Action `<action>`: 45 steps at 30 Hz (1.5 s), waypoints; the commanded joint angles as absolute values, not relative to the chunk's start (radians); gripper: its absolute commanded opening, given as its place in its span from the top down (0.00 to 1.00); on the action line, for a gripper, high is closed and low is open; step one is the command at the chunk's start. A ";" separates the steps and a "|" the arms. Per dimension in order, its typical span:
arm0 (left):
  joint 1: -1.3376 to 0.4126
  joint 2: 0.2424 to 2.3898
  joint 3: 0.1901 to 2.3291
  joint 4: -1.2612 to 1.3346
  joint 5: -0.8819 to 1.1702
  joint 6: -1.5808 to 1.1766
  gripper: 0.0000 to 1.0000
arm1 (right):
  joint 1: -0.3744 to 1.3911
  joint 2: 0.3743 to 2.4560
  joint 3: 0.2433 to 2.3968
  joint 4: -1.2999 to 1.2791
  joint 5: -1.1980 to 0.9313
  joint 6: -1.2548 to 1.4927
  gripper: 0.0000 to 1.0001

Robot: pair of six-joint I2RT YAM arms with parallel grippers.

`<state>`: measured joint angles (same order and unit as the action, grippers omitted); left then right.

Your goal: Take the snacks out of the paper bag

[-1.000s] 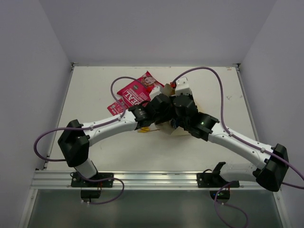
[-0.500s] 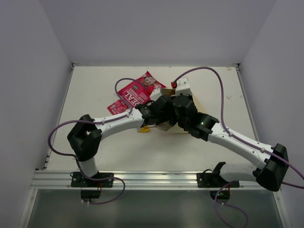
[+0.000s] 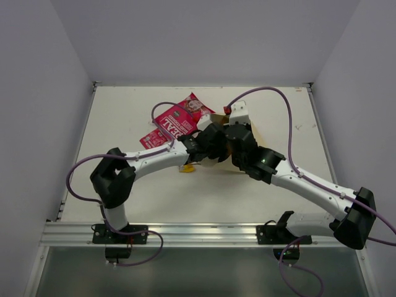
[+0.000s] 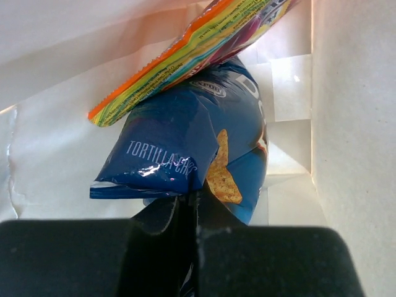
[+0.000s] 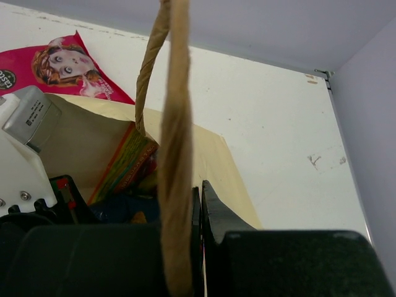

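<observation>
Left end effector (image 4: 189,203) pinches Doritos bag (image 4: 176,139) inside paper bag (image 4: 352,124)

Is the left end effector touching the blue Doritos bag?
Touching. Left wrist view: left end effector pinches the lower edge of the blue Doritos bag.

A cream-white desk (image 3: 124,117) stands closed in by plain pale grey walls: a back wall (image 3: 204,37), a left wall (image 3: 34,124) and a right wall (image 3: 365,80). A silver metal rail (image 3: 198,232) runs along its near edge. A few small dark marks (image 3: 299,127) show on the desk at the right. The light is soft and even.
</observation>
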<state>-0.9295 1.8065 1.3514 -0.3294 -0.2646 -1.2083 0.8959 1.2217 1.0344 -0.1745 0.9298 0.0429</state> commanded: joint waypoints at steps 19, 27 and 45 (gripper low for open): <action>-0.873 1.367 1.614 -0.569 -0.236 -0.858 1.00 | 0.861 1.224 0.953 -0.170 1.019 0.043 1.00; -0.623 1.203 1.588 -0.643 -0.293 -0.779 1.00 | 0.848 1.187 0.939 -0.193 1.026 0.038 1.00; -0.011 1.111 0.872 -0.106 -0.219 -0.880 1.00 | 0.845 1.062 0.913 -0.265 0.960 0.055 1.00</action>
<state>-0.0933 1.1439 0.9554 -0.3416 -0.2531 -0.8097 0.8486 1.1046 0.9249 -0.2863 0.9703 0.0483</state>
